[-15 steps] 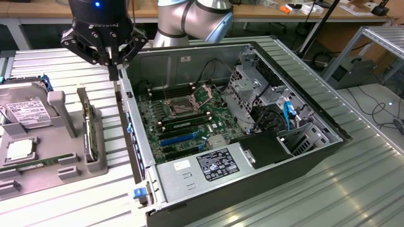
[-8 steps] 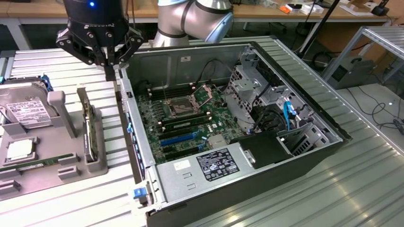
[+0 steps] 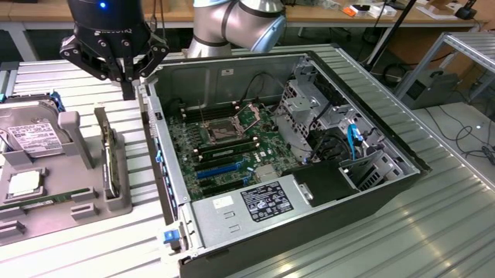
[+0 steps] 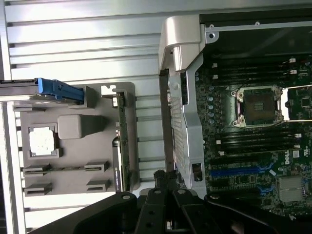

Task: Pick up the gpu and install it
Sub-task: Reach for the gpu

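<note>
gpu (image 3: 110, 162) sat on edge in its slot of the grey parts fixture (image 3: 85, 205), untouched, metal bracket end toward the robot base, card's long edge roughly parallel to the PC case (image 3: 174, 174) side wall. In the wrist view the gpu (image 4: 122, 146) read as a thin green strip along the fixture (image 4: 73, 105) edge nearest the case. The same fixture carried a hard drive (image 3: 31, 136) and a CPU chip (image 3: 23, 182), both on the far side of the card from the case. Gripper (image 3: 127, 81) hung above the slatted aluminium table (image 3: 433, 220), near the card's bracket end, over the gap between fixture and case wall, not over the card. Fingers were clenched together, grasping nothing; the wrist view showed the gripper (image 4: 165, 181) tips meeting above that gap. The case lay open on its side, motherboard (image 3: 232, 145) exposed, CPU socket (image 3: 224, 130) bare, blue expansion slot (image 3: 217, 169) unoccupied. My read: the step in hand was the approach for the pick, nothing of the install done. A grasp from that pose would call for parting the fingers, a sideways shift onto the card's top edge, and jaws set across the card's thickness. Main risk, as I judged it: the thin edge left little margin, and a skewed pinch could tilt the card in its slot.
</note>
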Controlling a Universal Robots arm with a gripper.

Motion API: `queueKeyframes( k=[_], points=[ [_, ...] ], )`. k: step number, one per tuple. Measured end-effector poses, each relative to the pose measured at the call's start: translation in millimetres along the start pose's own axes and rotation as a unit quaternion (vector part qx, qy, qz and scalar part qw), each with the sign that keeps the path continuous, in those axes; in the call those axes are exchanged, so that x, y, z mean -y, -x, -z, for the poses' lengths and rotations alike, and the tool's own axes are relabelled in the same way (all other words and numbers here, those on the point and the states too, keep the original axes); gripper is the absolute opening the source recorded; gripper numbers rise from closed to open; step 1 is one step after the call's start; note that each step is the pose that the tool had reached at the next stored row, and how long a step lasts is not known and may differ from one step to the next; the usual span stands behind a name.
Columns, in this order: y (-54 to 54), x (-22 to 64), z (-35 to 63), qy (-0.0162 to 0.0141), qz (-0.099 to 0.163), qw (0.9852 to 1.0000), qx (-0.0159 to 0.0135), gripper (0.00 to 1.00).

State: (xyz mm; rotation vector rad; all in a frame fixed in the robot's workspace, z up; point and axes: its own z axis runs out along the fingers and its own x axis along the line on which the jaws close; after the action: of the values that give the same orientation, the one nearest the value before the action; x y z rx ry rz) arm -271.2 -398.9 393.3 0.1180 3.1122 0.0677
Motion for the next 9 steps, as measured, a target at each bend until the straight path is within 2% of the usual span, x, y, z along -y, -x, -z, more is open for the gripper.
queueKeyframes(
  k=[9],
  points=[
    [-11.3,0.9,0.4,0.0000,0.000,1.0000,0.0000,0.11]
  ],
)
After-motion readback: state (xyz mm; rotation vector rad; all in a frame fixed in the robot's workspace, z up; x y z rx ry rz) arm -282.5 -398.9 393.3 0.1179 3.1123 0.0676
